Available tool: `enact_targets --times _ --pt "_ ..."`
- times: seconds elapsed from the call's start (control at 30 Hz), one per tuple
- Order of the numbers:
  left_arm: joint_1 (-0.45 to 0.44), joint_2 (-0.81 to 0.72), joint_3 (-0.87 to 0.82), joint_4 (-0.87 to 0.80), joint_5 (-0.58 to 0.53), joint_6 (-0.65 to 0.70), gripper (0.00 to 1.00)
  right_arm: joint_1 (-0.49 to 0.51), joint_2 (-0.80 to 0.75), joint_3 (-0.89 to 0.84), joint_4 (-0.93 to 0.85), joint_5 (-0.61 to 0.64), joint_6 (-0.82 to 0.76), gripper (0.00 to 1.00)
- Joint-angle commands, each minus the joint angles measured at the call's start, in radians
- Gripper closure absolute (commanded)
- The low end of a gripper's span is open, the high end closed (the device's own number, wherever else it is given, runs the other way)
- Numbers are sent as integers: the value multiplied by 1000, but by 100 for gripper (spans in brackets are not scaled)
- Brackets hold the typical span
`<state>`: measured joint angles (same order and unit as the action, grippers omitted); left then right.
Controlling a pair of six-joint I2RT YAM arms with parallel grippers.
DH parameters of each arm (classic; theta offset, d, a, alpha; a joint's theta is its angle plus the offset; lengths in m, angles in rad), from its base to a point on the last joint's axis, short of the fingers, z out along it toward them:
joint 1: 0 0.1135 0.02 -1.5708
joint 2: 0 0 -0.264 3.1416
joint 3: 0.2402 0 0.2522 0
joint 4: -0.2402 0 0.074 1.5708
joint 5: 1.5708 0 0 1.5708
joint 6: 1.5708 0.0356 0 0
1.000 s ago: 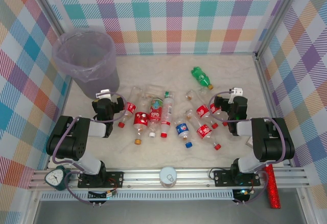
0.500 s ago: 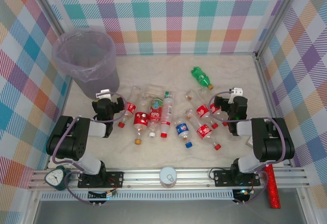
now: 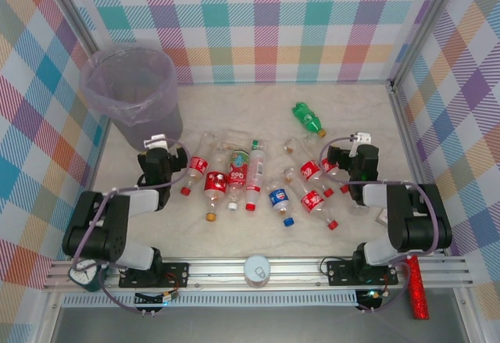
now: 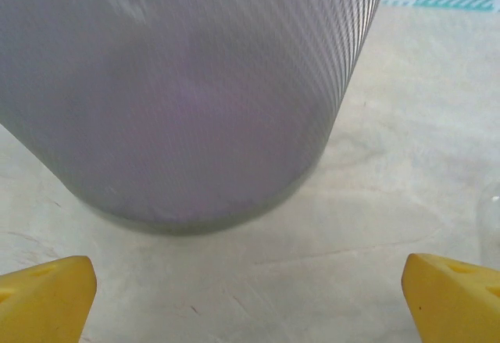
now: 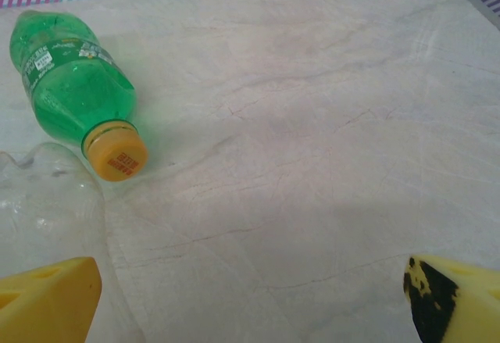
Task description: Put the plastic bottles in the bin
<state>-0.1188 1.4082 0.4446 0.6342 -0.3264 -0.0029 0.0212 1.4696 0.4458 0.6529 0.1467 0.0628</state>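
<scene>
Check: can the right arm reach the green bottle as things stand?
Probably yes: the right gripper is open and the green bottle lies ahead on bare table, with only a clear bottle near its path.

I'm sitting in a robot lab test cell: plaid cloth walls (image 3: 266,23) are boxing in my marbled table (image 3: 234,234), aluminium rail (image 3: 305,268) running along its near edge.

Translucent grey plastic bin (image 4: 195,85), glossy green plastic bottle (image 5: 70,85), matt pale veined tabletop (image 5: 312,124).

White disc (image 3: 256,269) mid near edge; red stick (image 3: 418,287) near-right corner.
</scene>
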Motion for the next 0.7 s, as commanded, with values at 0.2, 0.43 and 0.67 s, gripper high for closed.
enact_targets --times 0.2,0.43,0.67 --pt "-99 -224 297 -639 -81 -109 0 4 -248 416 -1002 90 230 1" --pt "-296 -243 459 -973 -102 -255 0 0 -180 592 -1429 39 279 1" --pt "-537 -211 573 -1138 -21 -437 0 -74 -140 578 -1481 -50 293 6"
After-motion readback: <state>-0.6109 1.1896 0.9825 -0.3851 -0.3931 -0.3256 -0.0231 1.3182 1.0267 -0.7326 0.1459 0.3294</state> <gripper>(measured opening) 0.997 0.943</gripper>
